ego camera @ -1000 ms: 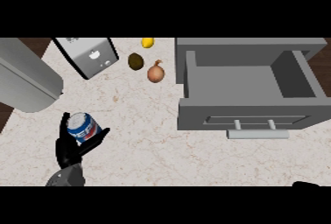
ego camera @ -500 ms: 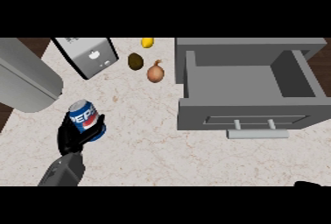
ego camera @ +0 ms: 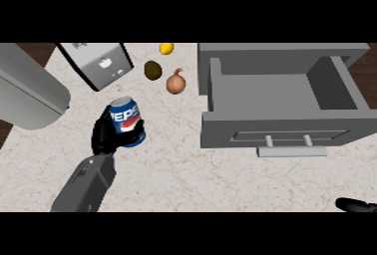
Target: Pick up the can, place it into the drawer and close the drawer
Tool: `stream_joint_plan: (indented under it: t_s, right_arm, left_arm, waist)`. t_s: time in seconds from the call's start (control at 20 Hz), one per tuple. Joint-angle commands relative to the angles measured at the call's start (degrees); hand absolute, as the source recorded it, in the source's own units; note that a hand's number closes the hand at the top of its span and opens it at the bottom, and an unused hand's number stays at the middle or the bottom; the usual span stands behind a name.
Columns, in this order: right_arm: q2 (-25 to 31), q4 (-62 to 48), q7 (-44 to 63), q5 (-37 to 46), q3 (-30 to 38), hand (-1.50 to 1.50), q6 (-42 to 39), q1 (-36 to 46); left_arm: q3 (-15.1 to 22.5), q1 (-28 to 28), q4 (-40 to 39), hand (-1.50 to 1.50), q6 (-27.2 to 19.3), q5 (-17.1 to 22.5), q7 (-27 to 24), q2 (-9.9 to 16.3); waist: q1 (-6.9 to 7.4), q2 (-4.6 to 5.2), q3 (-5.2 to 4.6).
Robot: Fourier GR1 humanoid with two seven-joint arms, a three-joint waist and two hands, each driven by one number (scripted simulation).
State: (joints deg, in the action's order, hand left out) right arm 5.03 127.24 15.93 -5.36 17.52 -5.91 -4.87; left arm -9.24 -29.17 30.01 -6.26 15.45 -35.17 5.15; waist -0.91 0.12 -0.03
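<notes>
A blue Pepsi can (ego camera: 127, 121) with a silver top is held above the counter at the left. My left hand (ego camera: 105, 135) is curled round it from the left and behind, its palm partly hidden by the can. The grey drawer (ego camera: 283, 94) stands pulled open at the right, its inside bare and its bar handle (ego camera: 291, 151) facing me. The can is well left of the drawer. Only the tip of my right hand (ego camera: 356, 204) shows at the lower right edge.
A grey rounded appliance (ego camera: 26, 92) fills the far left. A dark box with a white panel (ego camera: 97, 63) stands at the back. A lemon (ego camera: 167, 48), a brown kiwi-like fruit (ego camera: 152, 70) and an onion (ego camera: 175, 82) lie between it and the drawer.
My left hand has lifted the can off the counter and carried it up and to the right, toward the drawer. The can has turned upright with its label facing me.
</notes>
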Motion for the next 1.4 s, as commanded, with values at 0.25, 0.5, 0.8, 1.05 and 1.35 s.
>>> stream_joint_plan:
  t_s: [0.25, 0.5, 0.8, 1.05, 1.35]
  right_arm:
    - [-0.8, -1.9, -1.4, 1.9, -0.2, -1.5, 0.6, 0.0]
    - [0.3, 3.1, 1.7, 0.4, 1.8, -1.5, 0.7, -1.5]
    - [-0.6, 0.7, -0.8, 2.4, -0.5, -1.5, 0.4, -0.3]
    - [0.4, 3.6, 2.8, 0.5, 0.9, -1.5, 0.7, 0.0]
    - [2.0, 1.5, 6.2, 2.3, 0.5, -1.5, 3.3, 5.9]
  left_arm:
    - [5.7, -4.6, 4.8, 1.5, 3.8, -3.1, 6.8, -2.9]
    - [9.1, -8.4, 16.0, 1.5, -1.0, -4.6, 17.6, -3.6]
    - [12.2, -12.0, 25.1, 1.5, -4.1, -5.0, 30.0, -5.1]
    - [11.2, -19.6, 23.5, 1.5, -5.6, -5.3, 33.7, -4.7]
    - [14.8, -29.3, 25.7, 1.5, -11.8, -5.2, 43.5, -5.1]
  waist:
    - [0.9, -0.19, 0.05]
    - [1.44, -0.61, 0.09]
    - [1.2, -0.4, 0.07]
    - [0.43, -0.15, 0.04]
    - [0.36, -0.07, 0.04]
